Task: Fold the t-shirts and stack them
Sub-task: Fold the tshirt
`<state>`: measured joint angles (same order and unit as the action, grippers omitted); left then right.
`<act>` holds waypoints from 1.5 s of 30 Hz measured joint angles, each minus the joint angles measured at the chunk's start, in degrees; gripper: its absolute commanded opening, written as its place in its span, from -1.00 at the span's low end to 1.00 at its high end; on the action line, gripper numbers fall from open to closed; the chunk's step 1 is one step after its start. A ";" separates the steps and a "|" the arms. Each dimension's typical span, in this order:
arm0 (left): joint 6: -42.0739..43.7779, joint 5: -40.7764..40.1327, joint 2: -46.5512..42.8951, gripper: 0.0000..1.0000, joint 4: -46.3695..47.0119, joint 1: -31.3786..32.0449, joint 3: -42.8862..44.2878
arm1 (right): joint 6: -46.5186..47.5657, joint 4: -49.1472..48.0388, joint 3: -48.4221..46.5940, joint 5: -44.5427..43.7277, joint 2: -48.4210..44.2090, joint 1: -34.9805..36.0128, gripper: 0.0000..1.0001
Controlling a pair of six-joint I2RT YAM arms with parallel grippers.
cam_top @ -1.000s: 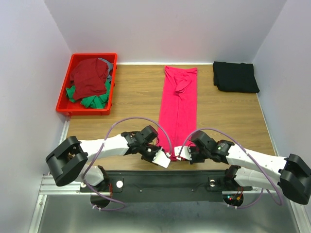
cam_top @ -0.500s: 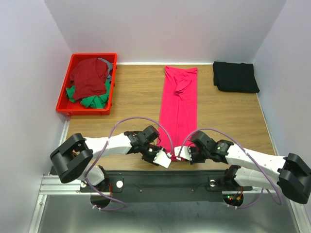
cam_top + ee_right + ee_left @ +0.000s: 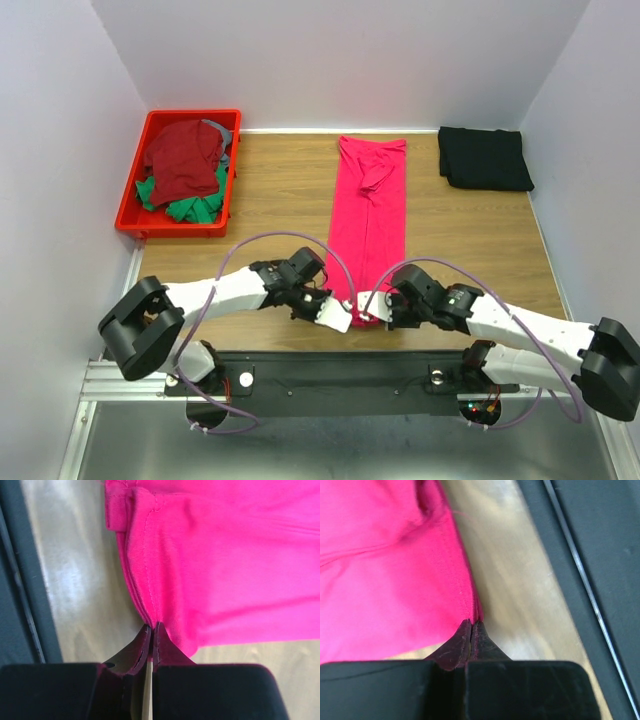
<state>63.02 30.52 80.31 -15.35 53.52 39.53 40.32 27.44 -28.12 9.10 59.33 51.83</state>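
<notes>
Pink-red t-shirt point(image 3: 368, 215): long folded strip, flat on bench point(image 3: 280, 200).
Left tool point(image 3: 471, 630): clamped on near-left hem corner.
Right tool point(image 3: 151, 630): clamped on near-right hem corner.

Place: robot lab cell
Walls: plain white panels point(image 3: 350, 60) along three desk point(image 3: 280, 200) edges
Near edge: left arm point(image 3: 220, 292), right arm point(image 3: 520, 325) on black plate point(image 3: 340, 375)
</notes>
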 measured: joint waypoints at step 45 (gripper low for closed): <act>7.28 6.49 38.73 -1.00 -6.38 -23.80 55.95 | 29.44 0.04 -46.29 15.23 44.78 -38.16 -0.99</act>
<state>70.30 37.01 119.04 -21.74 29.71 95.48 69.76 27.49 -74.41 24.34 104.12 13.67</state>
